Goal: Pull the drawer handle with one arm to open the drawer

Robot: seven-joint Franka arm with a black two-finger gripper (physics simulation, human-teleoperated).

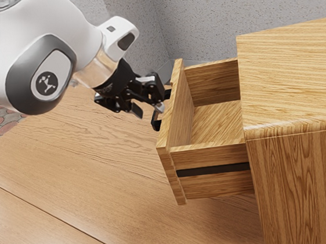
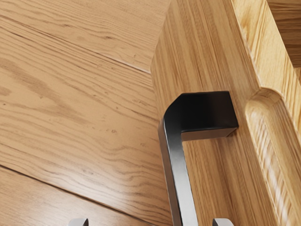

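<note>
- The light oak drawer is standing well out of its wooden cabinet, its front facing my hand.
- Its dark metal bar handle is lying just ahead of my black two-finger gripper, its long axis running between my fingertips.
- My fingers are spreading wide, unclenched, pressing neither side of the bar.

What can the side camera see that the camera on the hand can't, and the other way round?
The exterior view takes in the arm, the open gripper, the cabinet and the drawer, pulled well out, its inside bare. The wrist view gives the close detail: how the handle bends at its end to meet the drawer front, and the groove cut into that front. Both share the drawer front, the black handle and the wooden table.
</note>
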